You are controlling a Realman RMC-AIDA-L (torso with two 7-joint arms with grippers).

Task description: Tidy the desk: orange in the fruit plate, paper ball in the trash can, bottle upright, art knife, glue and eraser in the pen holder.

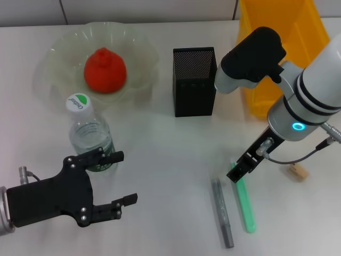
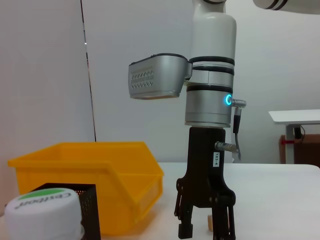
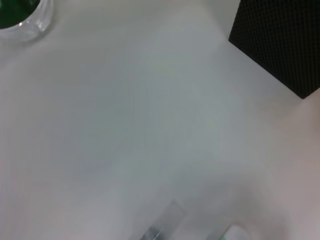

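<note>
The orange [image 1: 105, 70] lies in the pale-green fruit plate [image 1: 53, 53]. In front of it the bottle [image 1: 90, 133] stands upright; its cap [image 2: 42, 210] fills the near corner of the left wrist view. My left gripper [image 1: 121, 178] is open just in front of the bottle, not touching it. A grey stick [image 1: 222, 212] and a green stick [image 1: 245, 202] lie side by side; which is the art knife and which the glue I cannot tell. My right gripper [image 1: 238, 170] hangs open, fingers down, over the green stick's far end. The tan eraser [image 1: 298, 172] lies to its right. The paper ball is out of view.
The black mesh pen holder [image 1: 194, 81] stands at the middle back, with the yellow trash can [image 1: 282, 48] to its right behind my right arm. The right wrist view shows bare table between the bottle's base [image 3: 20, 15] and the pen holder [image 3: 280, 45].
</note>
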